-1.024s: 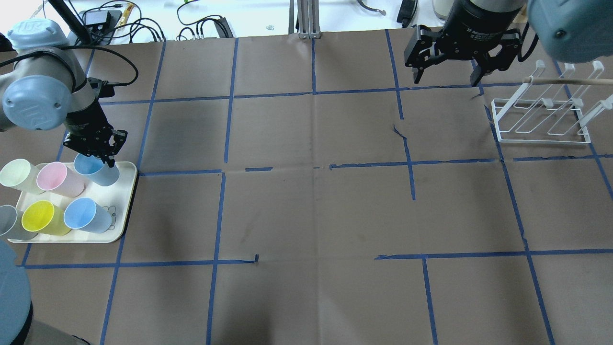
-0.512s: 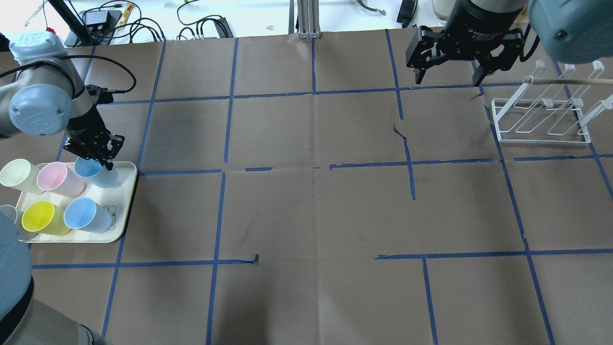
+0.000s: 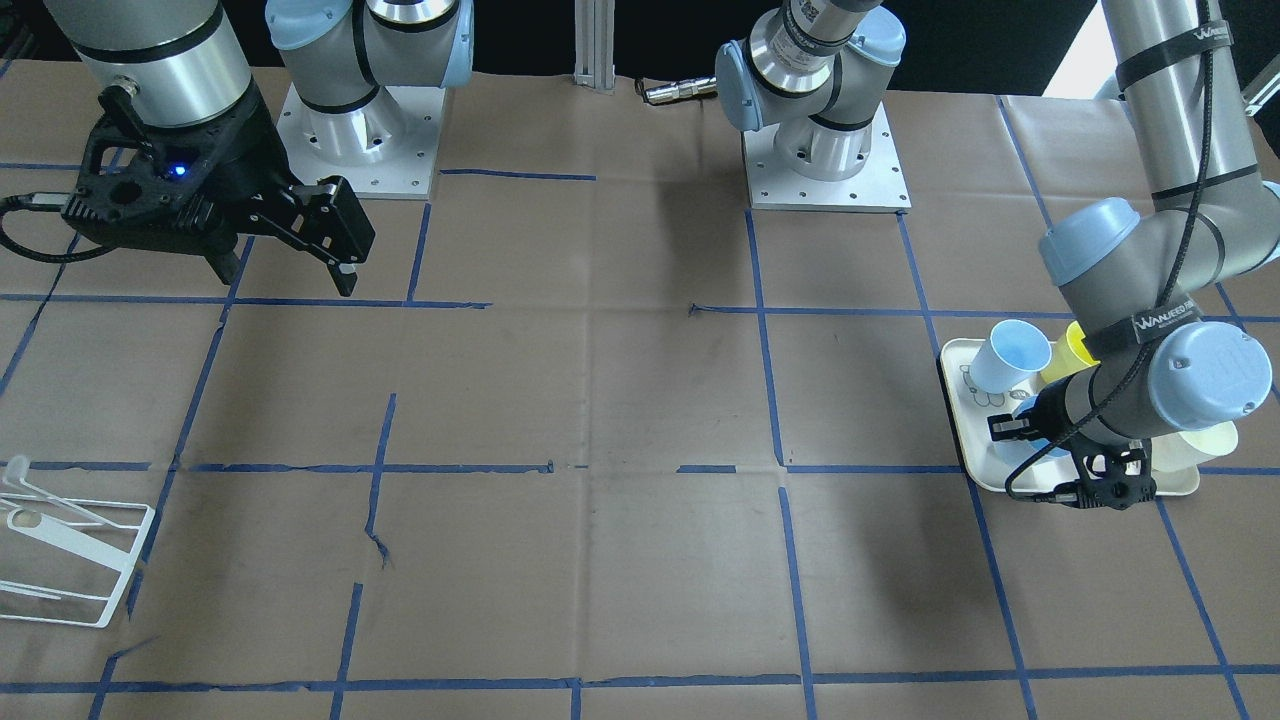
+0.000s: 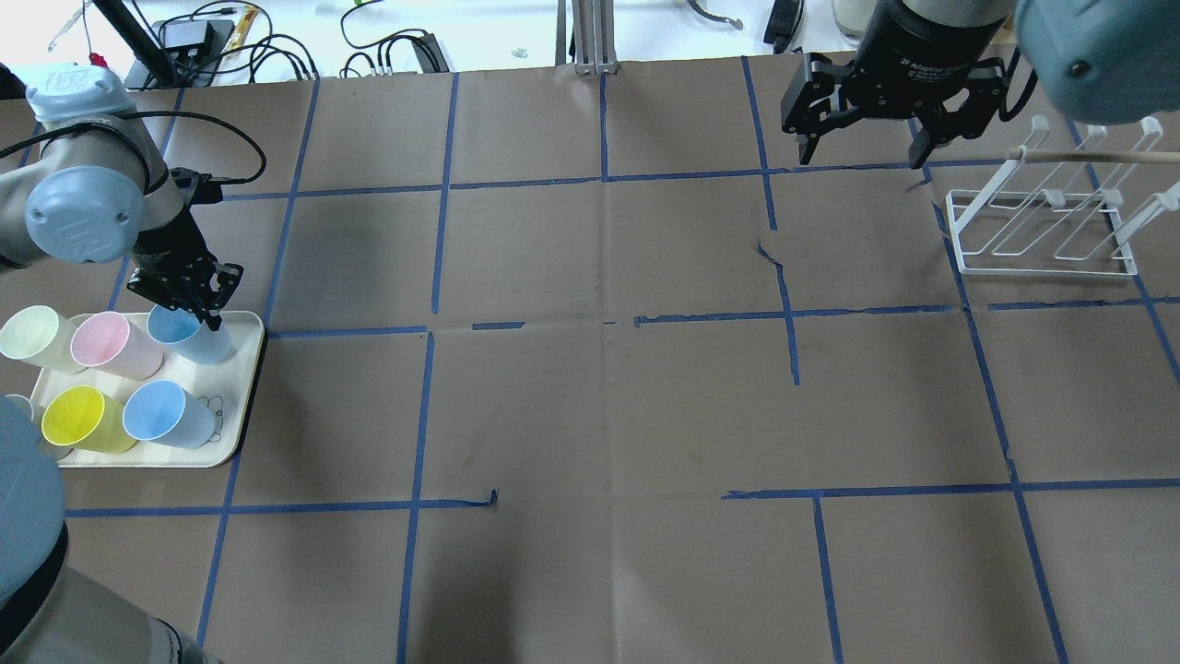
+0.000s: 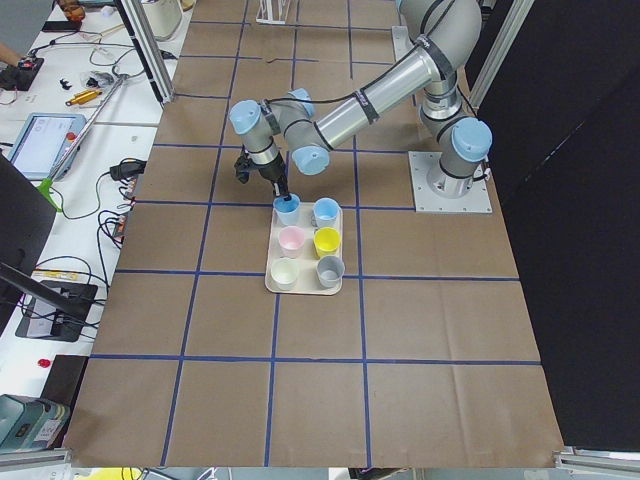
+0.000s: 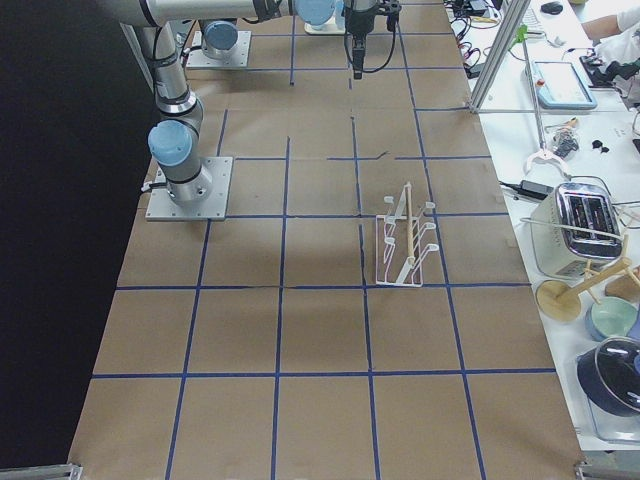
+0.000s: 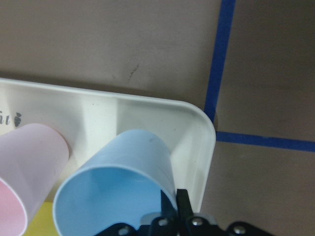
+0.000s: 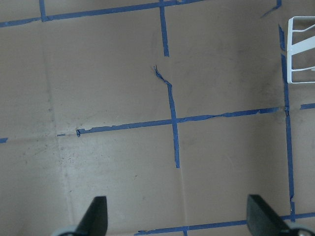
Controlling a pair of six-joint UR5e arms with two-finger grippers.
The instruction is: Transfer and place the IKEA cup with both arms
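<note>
The IKEA cup is pale blue and stands at the far right corner of a cream tray. My left gripper is shut on its rim. The left wrist view shows the cup with one finger inside and one outside the wall, the fingertips nearly together. It also shows in the front-facing view, mostly hidden by the arm, and in the exterior left view. My right gripper is open and empty, high over the far right of the table.
A second blue cup, a pink cup, a yellow cup, a cream cup and a grey cup share the tray. A white wire rack stands at the far right. Blue tape lines cross the brown table cover.
My left gripper has shifted slightly and come down at the blue cup's rim. The right gripper has barely moved.
</note>
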